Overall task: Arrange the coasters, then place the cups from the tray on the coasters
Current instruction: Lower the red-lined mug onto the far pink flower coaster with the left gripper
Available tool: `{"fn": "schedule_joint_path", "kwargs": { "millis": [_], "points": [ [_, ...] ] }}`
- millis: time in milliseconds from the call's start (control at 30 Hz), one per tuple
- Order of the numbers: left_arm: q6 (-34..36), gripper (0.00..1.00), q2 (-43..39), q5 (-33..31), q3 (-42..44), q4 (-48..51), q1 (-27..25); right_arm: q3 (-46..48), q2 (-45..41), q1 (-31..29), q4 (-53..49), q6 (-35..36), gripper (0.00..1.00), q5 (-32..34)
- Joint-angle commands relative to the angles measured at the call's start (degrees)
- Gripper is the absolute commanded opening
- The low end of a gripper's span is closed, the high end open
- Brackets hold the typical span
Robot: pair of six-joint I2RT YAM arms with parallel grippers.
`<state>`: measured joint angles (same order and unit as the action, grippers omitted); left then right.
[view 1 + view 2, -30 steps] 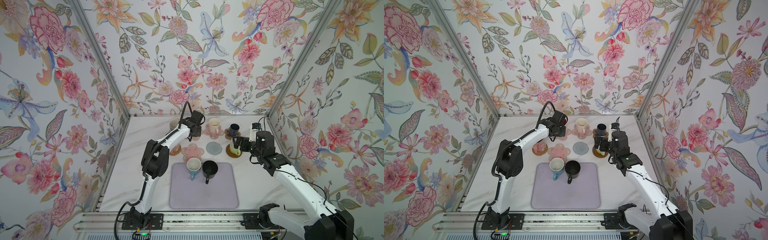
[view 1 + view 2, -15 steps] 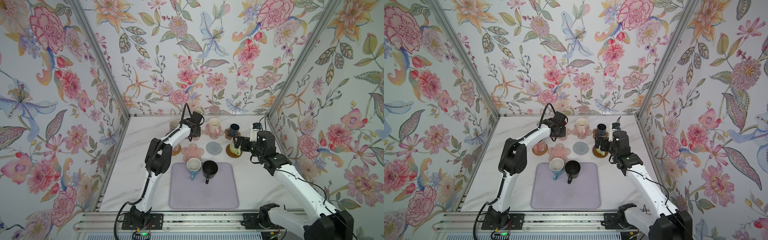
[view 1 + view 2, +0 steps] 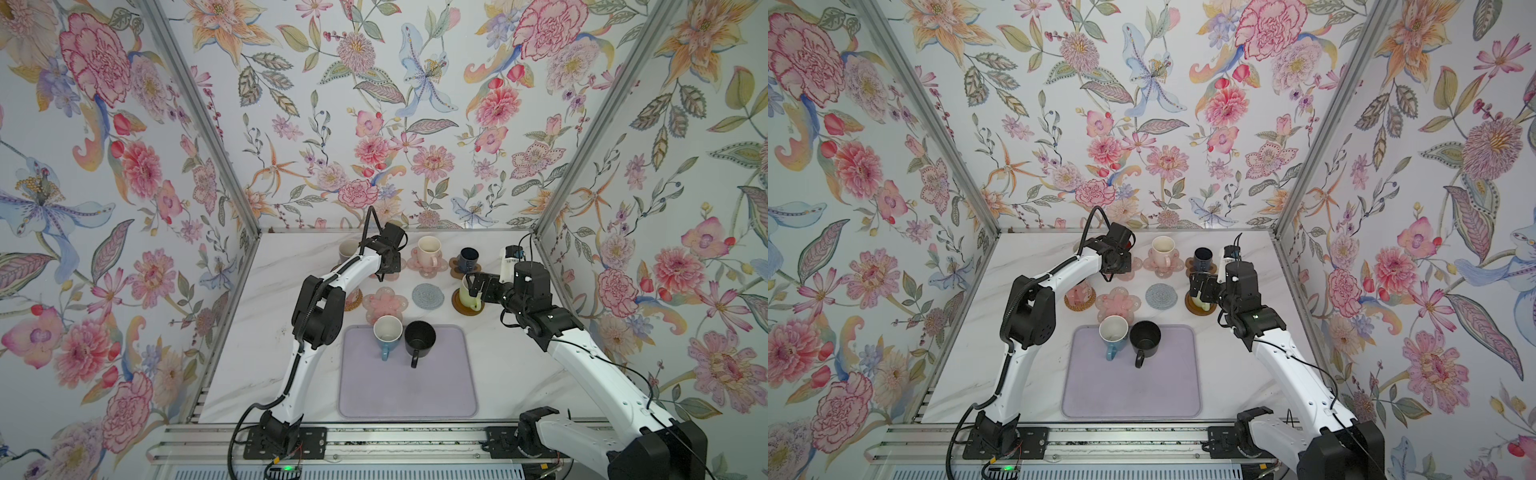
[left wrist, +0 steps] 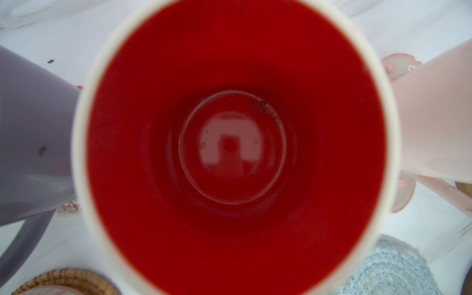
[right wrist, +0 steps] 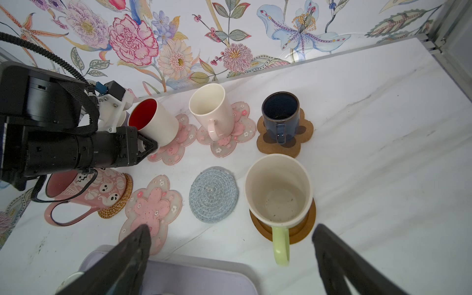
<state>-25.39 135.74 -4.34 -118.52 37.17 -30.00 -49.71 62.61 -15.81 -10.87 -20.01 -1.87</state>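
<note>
Since a second ago the left arm's elbow has swung slightly to the right while its gripper has stayed at the far row; the right arm has not visibly moved. Nearest, on the white marble table (image 3: 519,365), lies the lavender tray (image 3: 407,395). At its far edge stand the blue mug (image 3: 387,332) and, just right of it, the black mug (image 3: 419,337), both upright with handles pointing near. Beyond the tray runs a row of four coasters. At the left the pink mug (image 5: 102,190) sits on the rattan coaster (image 3: 1080,306), partly hidden under the left arm. Next comes an empty flower coaster (image 3: 384,302), pink and translucent, then the grey knitted coaster (image 3: 428,296), also bare. At the right the light green mug (image 5: 278,191) stands on the wooden disc (image 5: 304,235), its handle pointing near. The right gripper (image 5: 232,229) hangs just over that mug's near side with its jaws spread wide, and no contact with the mug shows. In the far row, from left to right, stand the lavender mug (image 3: 348,249), the white mug with red inside (image 5: 158,125), the cream mug (image 3: 428,249) and the navy mug (image 3: 468,257). The left gripper (image 5: 149,146) is pinched narrow against the white mug's near side, holding it where the handle is hidden, and the mug's base rests on a second flower coaster (image 5: 176,148). The cream mug sits on a third flower coaster (image 5: 245,130), the navy mug on the brown paw coaster (image 5: 301,143).
</note>
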Motion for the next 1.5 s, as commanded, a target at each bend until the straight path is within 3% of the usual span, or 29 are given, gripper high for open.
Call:
{"fn": "schedule_joint_path", "kwargs": {
  "millis": [0,667,1467],
  "points": [
    [-0.54,0.00,1.13,0.32,-2.68,-2.28,0.56,0.40,-0.11,0.52,-0.21,-0.56,0.99,-0.52],
    [-1.25,0.00,3.64,1.15,-3.75,-1.88,0.89,0.40,-0.04,0.99,0.06,-0.82,0.99,-1.17],
    [-0.32,0.00,3.74,-2.08,-3.31,0.20,1.30,0.31,0.50,1.26,0.34,-1.27,0.99,-2.10]
  ]
}}
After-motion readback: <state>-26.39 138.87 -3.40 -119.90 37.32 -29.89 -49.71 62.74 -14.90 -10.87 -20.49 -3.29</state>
